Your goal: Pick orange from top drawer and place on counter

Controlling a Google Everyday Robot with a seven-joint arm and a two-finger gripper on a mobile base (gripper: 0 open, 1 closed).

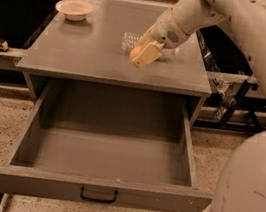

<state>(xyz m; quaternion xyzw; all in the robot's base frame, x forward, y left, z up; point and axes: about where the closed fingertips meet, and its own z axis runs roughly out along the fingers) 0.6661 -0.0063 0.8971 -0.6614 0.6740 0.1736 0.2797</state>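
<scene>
The top drawer (pixel 94 188) stands pulled out below the counter's near edge; the orange is not in it. Over the counter (pixel 75 55), right of centre, the gripper (pixel 142 55) has its fingers closed around the orange (pixel 135 53), low over the surface; contact cannot be determined. Judgement: the orange is light, firm, smooth and liable to roll; grip across its widest part. A clear plastic container (pixel 130 39) lies just behind. A bowl (pixel 74 9) occupies the far left corner.

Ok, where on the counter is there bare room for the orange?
The hand, gripping the orange, is over the middle of the counter. Bare: the broad front-left stretch between the bowl and the front edge, and the front-right corner. Crowded: just behind the hand, where a clear plastic item lies.
</scene>
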